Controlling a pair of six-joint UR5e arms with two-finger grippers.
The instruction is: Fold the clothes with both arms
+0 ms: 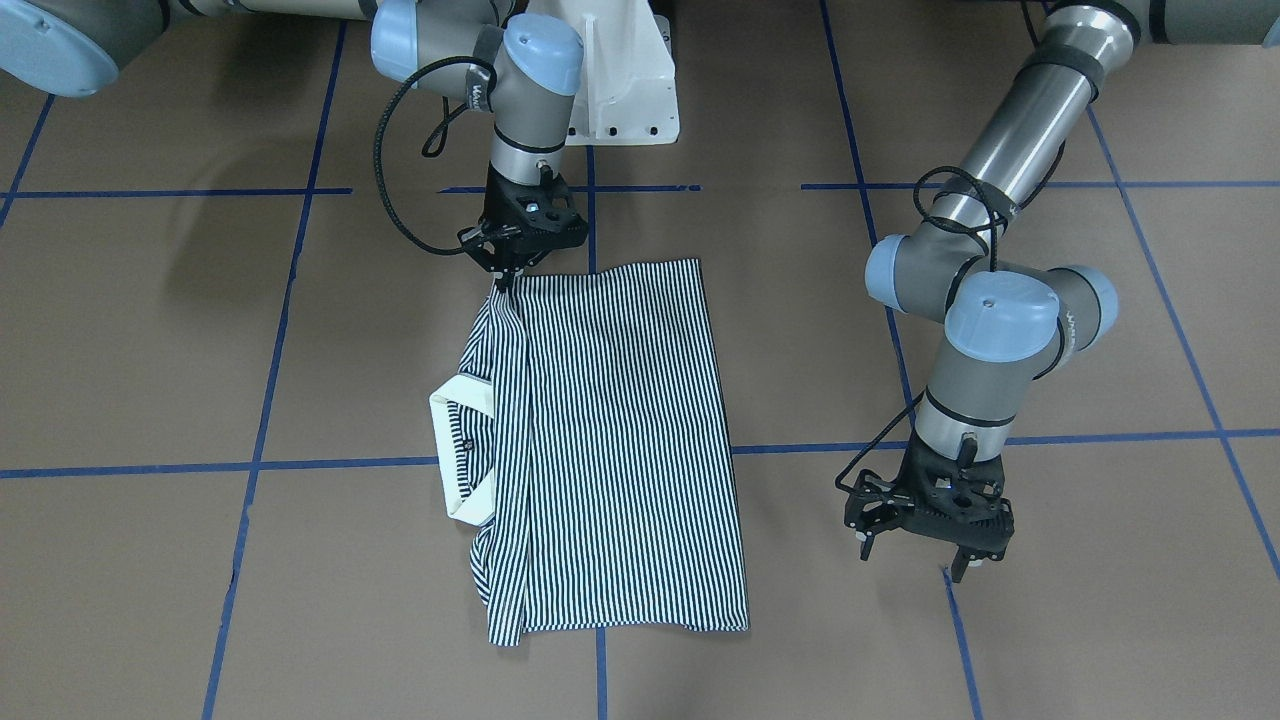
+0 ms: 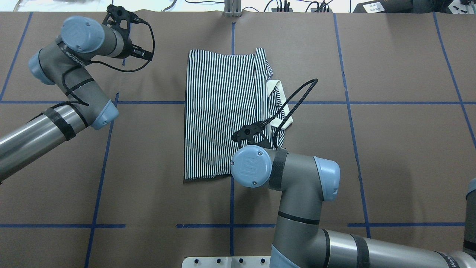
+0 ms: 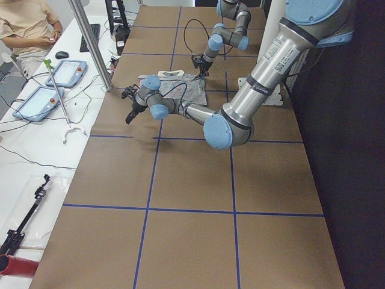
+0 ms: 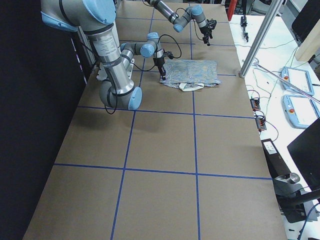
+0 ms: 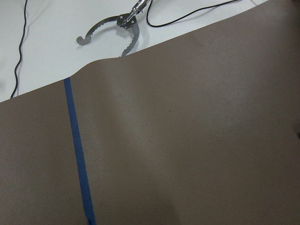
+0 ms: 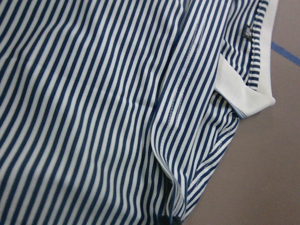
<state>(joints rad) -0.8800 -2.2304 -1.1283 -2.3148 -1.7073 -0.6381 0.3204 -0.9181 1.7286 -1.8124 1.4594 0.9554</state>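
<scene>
Shirt [image 1: 620,440] lies at the centre of the table [image 1: 150,350], folded flat into a long rectangle. Its long axis runs from the robot's side straight out toward the far edge. Collar [image 1: 470,440] sticks out of the long side toward the robot's right.

Right gripper [image 1: 508,272]: narrow, appears pinched on the near corner of the collar-side edge, where loose layers bunch.

Left gripper [image 1: 913,555]: jaws wide, holding nothing. It hangs over bare table, well apart from the shirt, out by the shirt's far end on the robot's left.

Judgement: the next fold probably needs the far collar-side corner held too. That corner lies across the shirt's full width from the left gripper, so the left arm would have to reach over the cloth. The right arm is nearer that whole edge. There is open room along both long sides. The far table edge is close behind the left gripper, so watch it.
</scene>
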